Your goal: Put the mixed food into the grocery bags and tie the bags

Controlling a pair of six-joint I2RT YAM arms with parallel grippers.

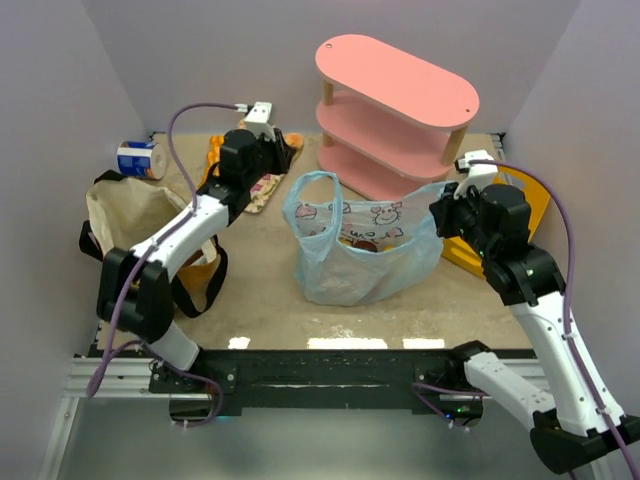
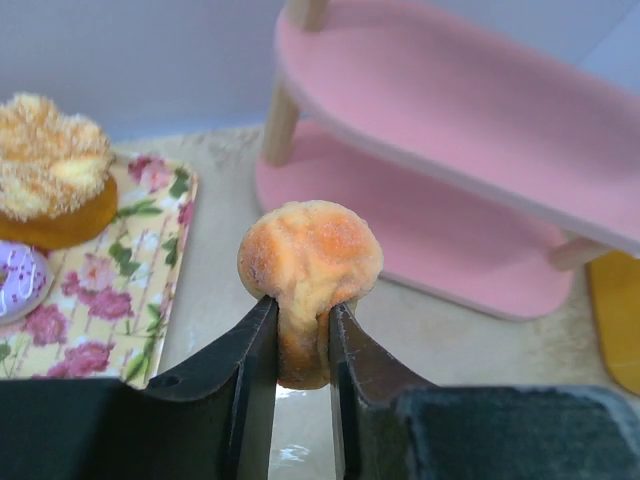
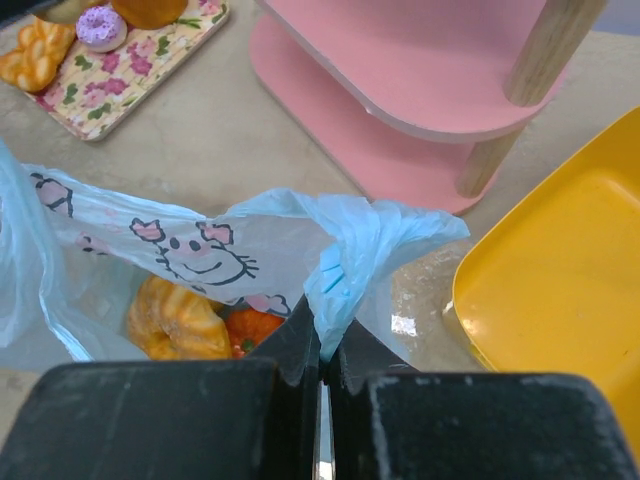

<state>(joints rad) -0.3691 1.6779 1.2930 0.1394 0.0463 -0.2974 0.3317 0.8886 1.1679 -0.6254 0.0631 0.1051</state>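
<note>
My left gripper is shut on a small orange bun and holds it above the tabletop, beside the floral tray. In the top view this gripper sits at the back, left of the light-blue plastic bag. My right gripper is shut on the bag's bunched right handle, at the bag's right side. The bag's left loop handle stands up open. Inside the bag lie a golden glazed doughnut and a small orange fruit. The tan canvas tote stands open at the left.
A pink three-tier shelf stands at the back. The yellow basket lies at the right. The floral tray carries a cupcake, a purple doughnut and braided bread. A blue-and-white can lies back left.
</note>
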